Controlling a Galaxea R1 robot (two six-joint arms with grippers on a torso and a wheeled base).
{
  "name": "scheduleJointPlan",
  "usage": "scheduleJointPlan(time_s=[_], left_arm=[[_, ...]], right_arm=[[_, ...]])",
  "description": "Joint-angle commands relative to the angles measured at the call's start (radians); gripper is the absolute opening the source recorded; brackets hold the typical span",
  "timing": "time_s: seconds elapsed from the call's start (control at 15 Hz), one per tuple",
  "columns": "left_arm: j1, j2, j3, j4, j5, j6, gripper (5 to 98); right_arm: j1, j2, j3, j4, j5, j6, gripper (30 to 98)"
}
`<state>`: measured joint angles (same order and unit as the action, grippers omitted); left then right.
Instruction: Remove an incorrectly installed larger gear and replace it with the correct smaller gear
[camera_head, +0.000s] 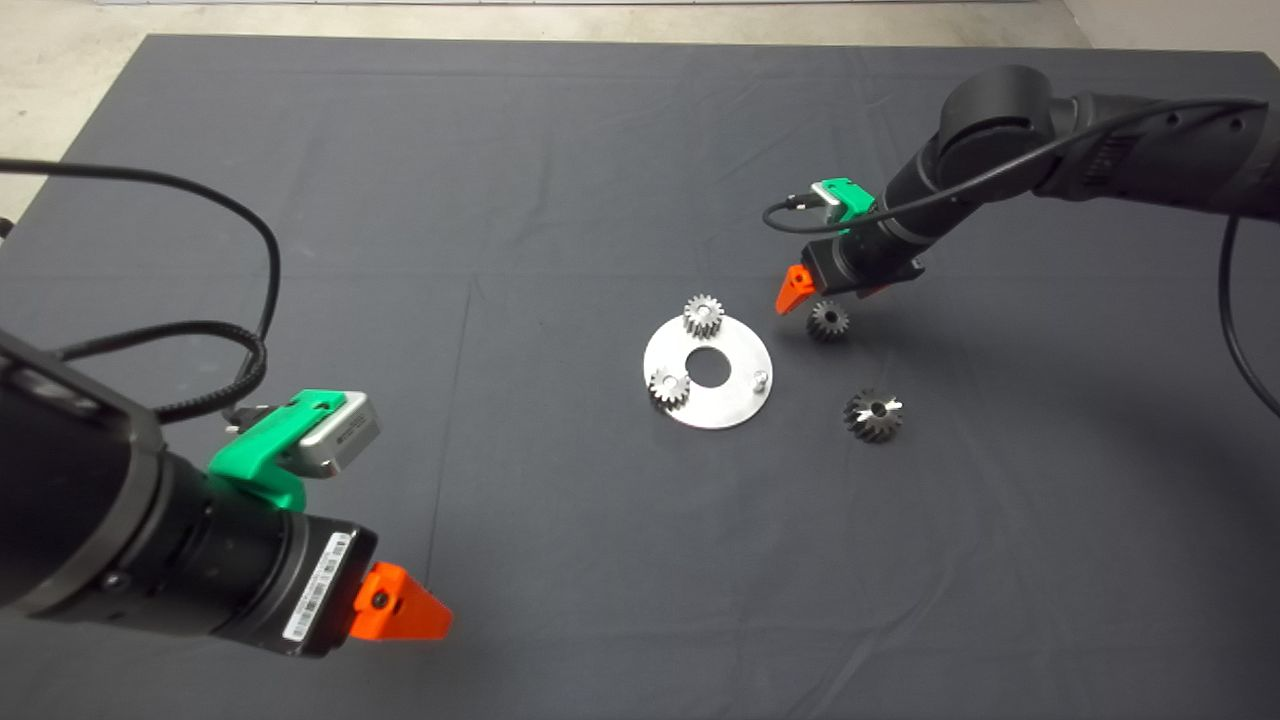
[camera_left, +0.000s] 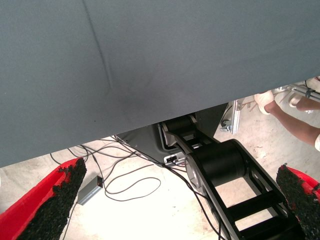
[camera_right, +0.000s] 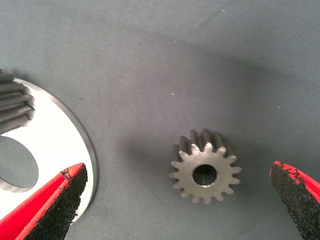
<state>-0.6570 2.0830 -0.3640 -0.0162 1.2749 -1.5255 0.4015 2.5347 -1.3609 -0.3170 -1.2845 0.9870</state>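
- The right tool (camera_head: 825, 285) hangs low over the dark mat (camera_head: 500, 200), just above the smaller gear (camera_head: 828, 320), which lies flat on the mat a little to the right of the round steel plate (camera_head: 735, 395).
- In the right wrist view the fingers (camera_right: 55, 210) are spread wide, and the smaller gear (camera_right: 205, 172) sits between them, touching neither pad, its centre hole facing up.
- The same view shows the plate's edge (camera_right: 75, 140) beside one pad; whether that pad touches the plate I cannot tell.
- The larger gear (camera_head: 873, 414) rests on the mat to the right of the plate, nearer the front edge than the smaller gear and clear of both it and the plate.
- Two bright silver gears sit on the plate: one (camera_head: 703, 316) at its far rim, one (camera_head: 668, 386) at its left side, with the big centre hole between them.
- A bare pin (camera_head: 760, 379) stands on the plate's right side.
- The left tool (camera_head: 405, 610) waits at the lower left of the counter, away from all the parts.
- Its wrist view shows the fingers (camera_left: 52, 200) well apart with nothing between them, the mat's edge, cables (camera_left: 130, 182) on the floor and a person's leg (camera_left: 295, 122) beyond.
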Motion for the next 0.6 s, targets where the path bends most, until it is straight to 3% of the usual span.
scheduleJointPlan(time_s=[0.0,0.2,0.4,0.53], left_arm=[[-0.007,-0.002,0.013,-0.016,0.000,-0.004,98.1],[-0.006,-0.005,0.013,-0.016,0.000,-0.004,98.1],[-0.006,-0.016,0.013,-0.016,0.000,-0.004,98.1],[-0.007,-0.016,0.013,-0.017,0.000,-0.004,98.1]], right_arm=[[0.019,-0.007,0.000,-0.008,-0.010,-0.007,96.8],[0.020,-0.012,0.000,-0.014,-0.018,-0.007,96.8],[0.017,-0.013,0.007,-0.022,-0.062,-0.007,96.8],[0.010,-0.013,0.008,-0.022,-0.064,-0.005,96.8]])
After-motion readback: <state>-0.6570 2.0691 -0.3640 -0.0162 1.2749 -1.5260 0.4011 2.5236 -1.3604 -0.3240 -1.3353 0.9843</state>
